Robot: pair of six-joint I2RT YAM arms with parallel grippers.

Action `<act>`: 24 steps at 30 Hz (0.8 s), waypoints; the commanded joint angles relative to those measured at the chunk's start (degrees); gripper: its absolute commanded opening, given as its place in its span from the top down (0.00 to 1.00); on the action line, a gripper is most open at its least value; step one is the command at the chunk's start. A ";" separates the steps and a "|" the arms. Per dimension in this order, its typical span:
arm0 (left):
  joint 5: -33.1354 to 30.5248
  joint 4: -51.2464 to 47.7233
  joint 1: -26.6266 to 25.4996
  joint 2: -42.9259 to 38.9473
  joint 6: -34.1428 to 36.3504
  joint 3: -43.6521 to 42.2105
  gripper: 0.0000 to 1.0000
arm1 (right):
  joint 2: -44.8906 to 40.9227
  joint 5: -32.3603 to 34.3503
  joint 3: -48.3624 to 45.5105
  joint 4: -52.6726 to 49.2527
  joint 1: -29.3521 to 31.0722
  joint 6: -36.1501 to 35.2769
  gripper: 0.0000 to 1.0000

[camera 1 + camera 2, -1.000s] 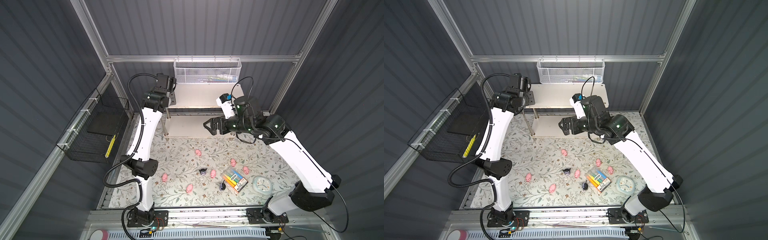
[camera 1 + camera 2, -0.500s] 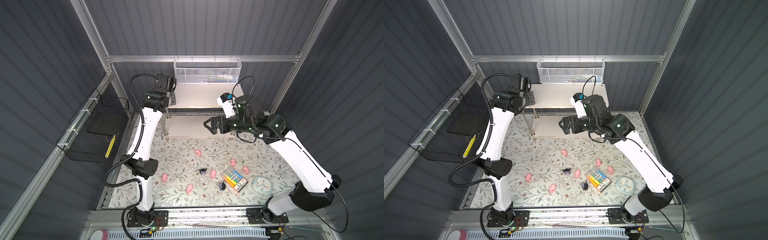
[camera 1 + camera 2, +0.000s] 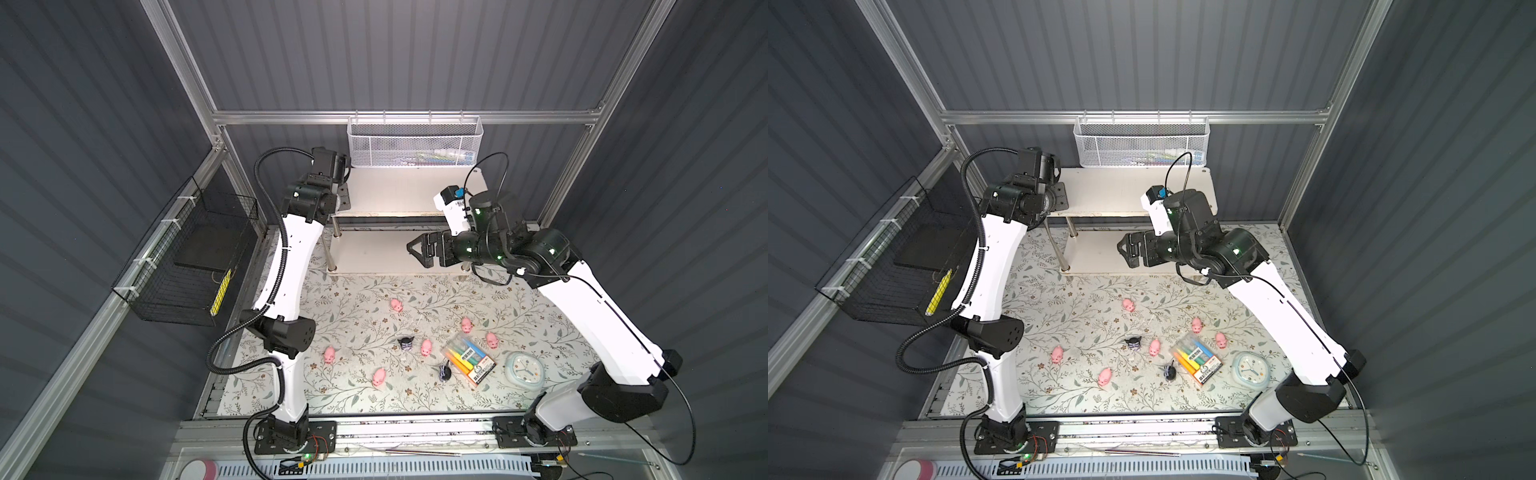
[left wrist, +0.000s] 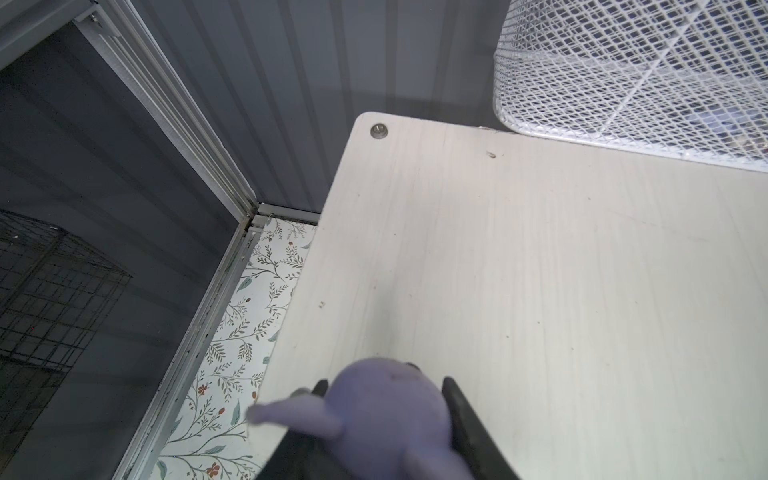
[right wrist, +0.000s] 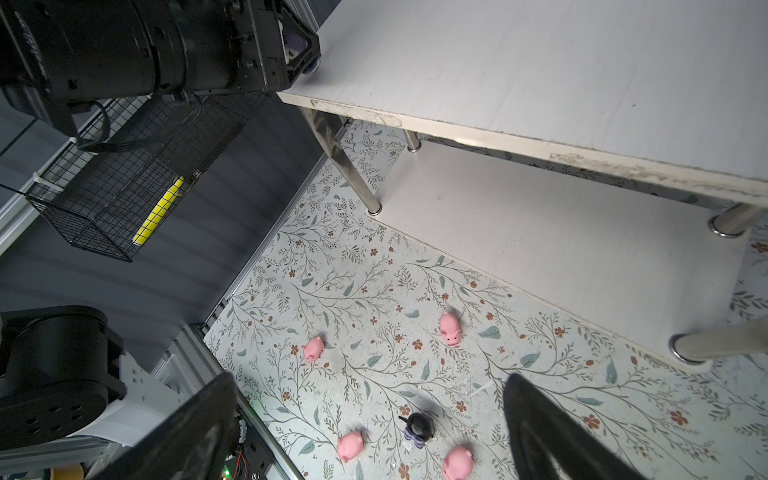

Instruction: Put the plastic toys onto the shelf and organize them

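My left gripper (image 4: 385,388) is shut on a purple figurine (image 4: 386,419), one of the plastic toys. It holds the toy just over the front left corner of the shelf's top board (image 4: 540,270). In a top view that gripper (image 3: 1060,196) sits at the board's left end. The right gripper (image 3: 419,249) hangs open and empty in front of the shelf (image 3: 399,193), above the lower board (image 3: 370,255). Several pink pigs (image 3: 396,304) (image 5: 450,328) lie on the floral mat. Two black figurines (image 3: 406,343) (image 3: 445,371) are among them.
A pack of coloured markers (image 3: 467,360) and a round pale-blue clock (image 3: 525,370) lie at the mat's front right. A white mesh basket (image 3: 411,145) hangs on the back wall just above the shelf. A black wire basket (image 3: 187,257) hangs on the left wall.
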 commanded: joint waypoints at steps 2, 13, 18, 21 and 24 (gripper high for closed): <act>0.48 -0.66 0.39 -0.46 0.22 0.68 0.67 | -0.57 -0.48 -0.93 0.48 -0.29 0.60 0.01; 0.41 -0.83 0.39 -0.30 0.12 0.68 0.66 | -1.35 -0.47 -1.98 1.05 -0.30 0.82 0.01; 0.24 -0.83 0.39 -0.47 0.14 0.43 0.65 | -1.54 -0.34 -2.51 1.33 -0.34 0.85 0.01; 0.08 -0.77 0.39 -0.65 0.22 0.32 0.64 | -1.61 -0.41 -2.94 1.47 -0.38 1.04 0.01; 0.23 -0.74 0.47 -0.48 0.48 0.39 0.63 | -1.79 -0.36 -3.26 1.66 -0.35 1.13 0.01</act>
